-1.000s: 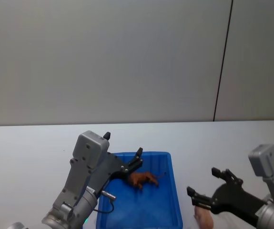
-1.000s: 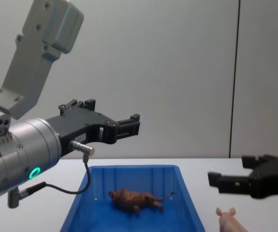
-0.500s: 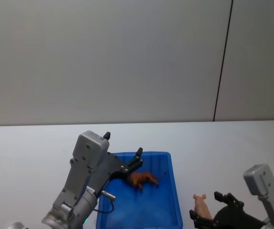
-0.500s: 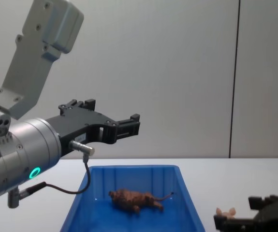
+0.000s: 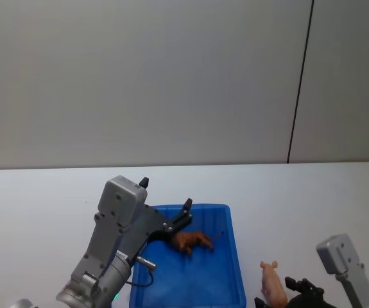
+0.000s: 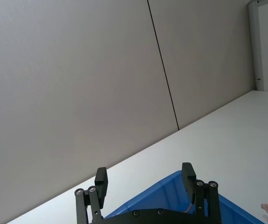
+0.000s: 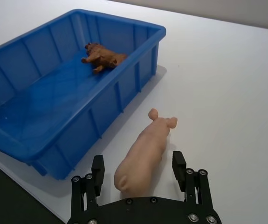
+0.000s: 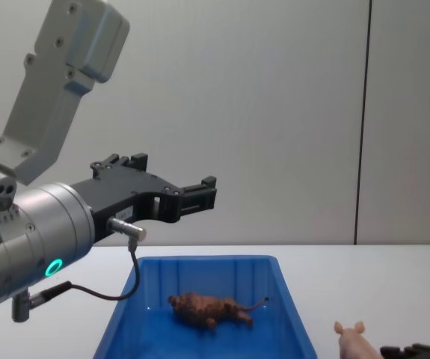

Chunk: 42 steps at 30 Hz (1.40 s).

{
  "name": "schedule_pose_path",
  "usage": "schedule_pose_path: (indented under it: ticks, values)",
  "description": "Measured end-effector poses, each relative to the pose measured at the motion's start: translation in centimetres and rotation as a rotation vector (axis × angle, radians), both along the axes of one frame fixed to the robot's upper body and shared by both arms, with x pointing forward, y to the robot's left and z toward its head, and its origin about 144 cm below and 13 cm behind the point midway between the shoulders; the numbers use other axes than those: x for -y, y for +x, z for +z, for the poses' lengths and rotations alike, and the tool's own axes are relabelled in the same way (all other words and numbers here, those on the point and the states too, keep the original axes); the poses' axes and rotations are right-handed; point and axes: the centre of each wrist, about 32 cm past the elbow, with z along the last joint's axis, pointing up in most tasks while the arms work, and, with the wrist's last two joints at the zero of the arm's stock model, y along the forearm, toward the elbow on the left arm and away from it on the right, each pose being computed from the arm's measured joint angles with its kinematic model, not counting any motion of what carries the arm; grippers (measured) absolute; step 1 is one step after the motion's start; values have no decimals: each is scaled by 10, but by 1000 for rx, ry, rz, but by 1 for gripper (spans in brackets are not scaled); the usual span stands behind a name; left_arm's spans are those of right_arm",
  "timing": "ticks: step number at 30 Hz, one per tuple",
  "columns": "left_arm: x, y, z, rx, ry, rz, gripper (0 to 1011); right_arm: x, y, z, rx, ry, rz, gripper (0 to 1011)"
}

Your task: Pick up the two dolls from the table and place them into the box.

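Since a second ago our right gripper (image 5: 275, 292) has sunk toward the near edge of the table (image 5: 43, 205). The pig (image 5: 269, 277) it was covering now shows ahead of it. Our left arm has not shifted.

From the head we see the left arm reaching up and forward from the near left. Our left gripper (image 5: 165, 194) hangs over the far left part of the box (image 5: 237, 256), its fingers apart and empty. The lion (image 5: 192, 240) lies on the box floor toward the far end. The pig lies on the table just beside the box's right wall, close to the table's near edge, with its snout toward the far edge.

Our left wrist view confirms that the two black fingers are spread wide with nothing between them, and the blue rim sits below them.

Our right wrist view gives what the head view cannot: the right fingers stand apart on either side of the pig's hindquarters. A gap shows on each side, so they are not clamped on it.

From the chest, the left gripper is held level, well above the box. The lion lies on its side with its thin tail toward the right wall, and the right gripper's dark fingers sit low beside the pig.
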Motion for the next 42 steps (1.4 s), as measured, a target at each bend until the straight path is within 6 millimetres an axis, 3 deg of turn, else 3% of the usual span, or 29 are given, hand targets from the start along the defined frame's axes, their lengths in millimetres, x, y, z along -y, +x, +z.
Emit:
schedule_pose_path:
  ticks: [2, 10, 19, 31, 42]
  values:
    - [0, 0, 0, 0, 0, 0, 1001, -1, 1, -2, -9, -1, -6, 902]
    - [0, 0, 0, 0, 0, 0, 1001, -3, 2, -6, -20, -2, -29, 624]
    - [0, 0, 0, 0, 0, 0, 1001, -4, 2, -4, 19, -4, -50, 384]
    - [0, 0, 0, 0, 0, 0, 1001, -8, 5, 14, 146, -3, -69, 379]
    - [0, 0, 0, 0, 0, 0, 1001, -20, 17, 48, 288, 28, -22, 379]
